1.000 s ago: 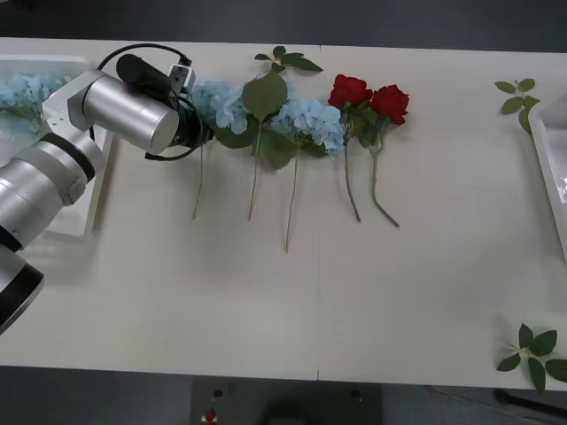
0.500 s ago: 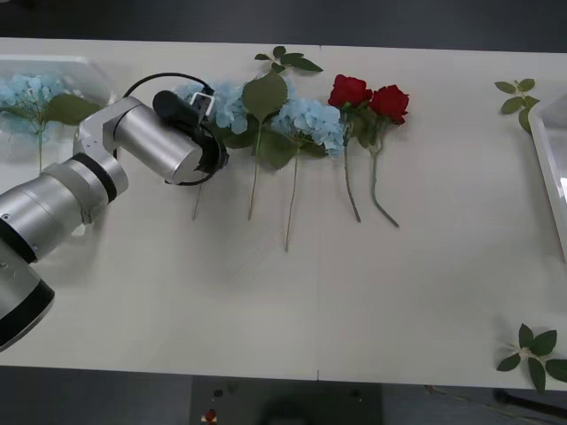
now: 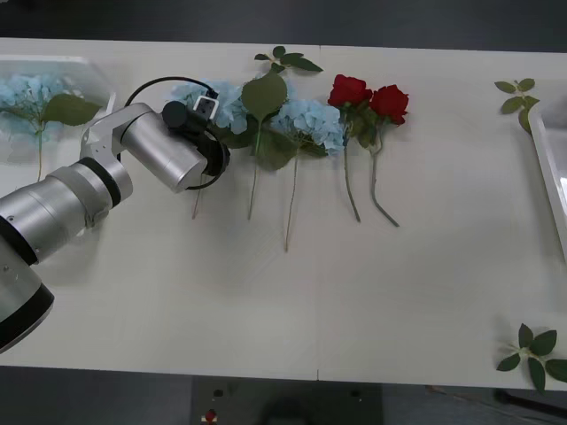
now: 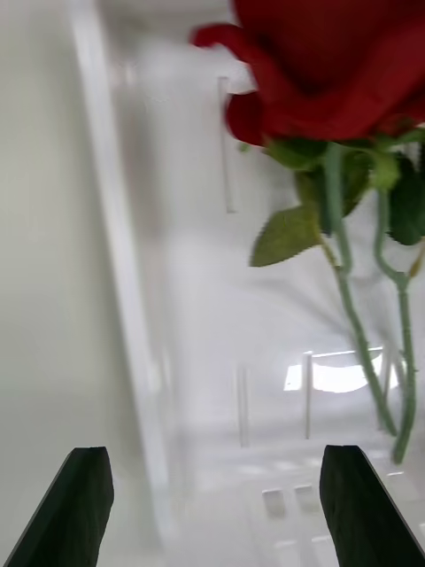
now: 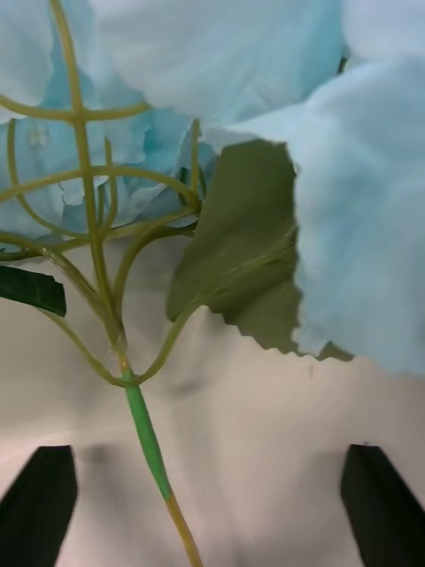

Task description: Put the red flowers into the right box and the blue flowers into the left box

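On the table lie three blue flowers (image 3: 310,122) and two red flowers (image 3: 370,97) in a row, stems toward me. Another blue flower (image 3: 27,93) rests in the left box (image 3: 99,75). My left arm (image 3: 164,150) reaches over the leftmost stem of the row. My left gripper (image 5: 211,461) hovers open just above the table, with the green stem (image 5: 146,434) of a blue cluster (image 5: 221,53) between its black fingers. My right gripper (image 4: 212,505) hangs open over the right box (image 4: 115,266), where two red flowers lie. The right box's rim (image 3: 551,168) shows at the table's right edge.
Loose green leaf sprigs lie at the back centre (image 3: 288,60), the back right (image 3: 516,88) and the front right corner (image 3: 532,350). A big green leaf (image 3: 264,93) sits among the blue clusters. The table's near half is bare.
My left arm has moved slightly right and down at the leftmost blue flower on the table, uncovering more of the blue flower lying in the left box.
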`<state>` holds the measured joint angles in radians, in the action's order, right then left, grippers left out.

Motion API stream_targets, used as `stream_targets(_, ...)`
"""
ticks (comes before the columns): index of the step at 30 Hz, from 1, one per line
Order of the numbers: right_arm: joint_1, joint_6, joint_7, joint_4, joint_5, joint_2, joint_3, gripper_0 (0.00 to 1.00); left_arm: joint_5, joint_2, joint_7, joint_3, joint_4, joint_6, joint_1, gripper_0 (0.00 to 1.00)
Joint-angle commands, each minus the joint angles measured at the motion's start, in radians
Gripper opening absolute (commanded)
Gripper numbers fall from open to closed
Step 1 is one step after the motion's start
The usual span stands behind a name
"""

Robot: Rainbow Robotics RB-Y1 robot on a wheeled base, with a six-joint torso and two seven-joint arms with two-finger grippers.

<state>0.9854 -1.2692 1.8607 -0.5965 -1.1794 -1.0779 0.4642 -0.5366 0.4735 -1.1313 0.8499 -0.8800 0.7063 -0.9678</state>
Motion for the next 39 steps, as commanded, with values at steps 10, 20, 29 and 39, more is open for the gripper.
stream_targets(10, 0.154, -0.124, -0.153, -0.292, -0.272, -0.099, 0.163, 0.68, 0.015, 0.013, 0.039, 0.005, -0.013, -0.004, -0.038, 0.00)
stream_targets(20, 0.177, -0.019, -0.586, -0.548, -0.338, -0.062, 0.358, 0.68, 0.017, 0.014, 0.036, 0.005, -0.011, 0.002, -0.035, 0.00)
stream_targets(29, 0.174, 0.128, -0.799, -0.597, -0.316, 0.019, 0.442, 0.68, 0.004, 0.050, -0.016, 0.000, -0.019, 0.048, -0.037, 0.00)
stream_targets(39, 0.170, 0.220, -0.865, -0.522, -0.178, 0.156, 0.539, 0.68, -0.097, 0.096, -0.216, -0.187, -0.142, 0.305, -0.035, 0.00)
